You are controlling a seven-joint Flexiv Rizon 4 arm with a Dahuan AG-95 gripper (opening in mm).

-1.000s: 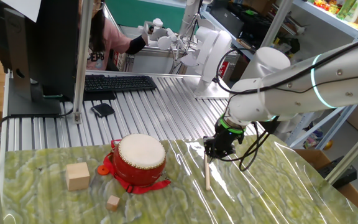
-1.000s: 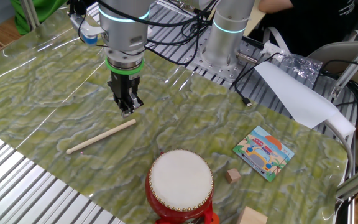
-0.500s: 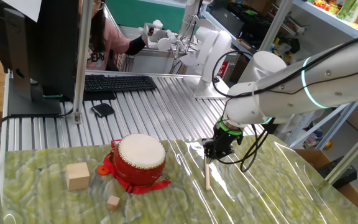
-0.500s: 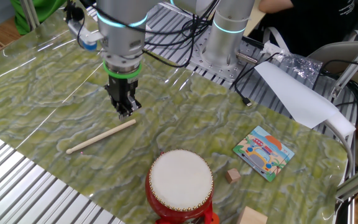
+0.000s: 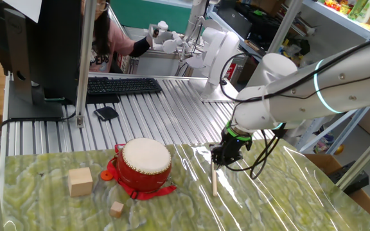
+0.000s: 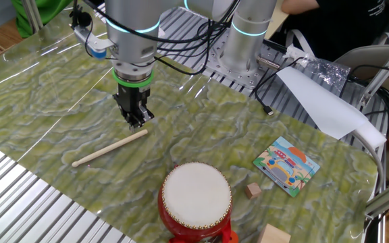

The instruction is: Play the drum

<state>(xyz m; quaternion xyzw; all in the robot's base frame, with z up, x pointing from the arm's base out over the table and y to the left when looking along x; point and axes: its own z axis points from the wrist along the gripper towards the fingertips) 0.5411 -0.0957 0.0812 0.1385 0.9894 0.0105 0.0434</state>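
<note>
The drum [image 6: 196, 202] is cut off by the bottom edge of the other fixed view, hiding its ribbon base there. A wooden cube [image 6: 275, 235] at the desk's [image 6: 59, 101] near edge is also cropped. The tool's [image 5: 217, 160] fingertips are too small and dark to separate in one fixed view.

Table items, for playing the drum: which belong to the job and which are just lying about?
Job:
- drum
- stick, lying flat on the mat
- gripper, shut, above the stick's near end, holding nothing

Lying about:
- big cube
- small cube
- picture card
- keyboard
</note>
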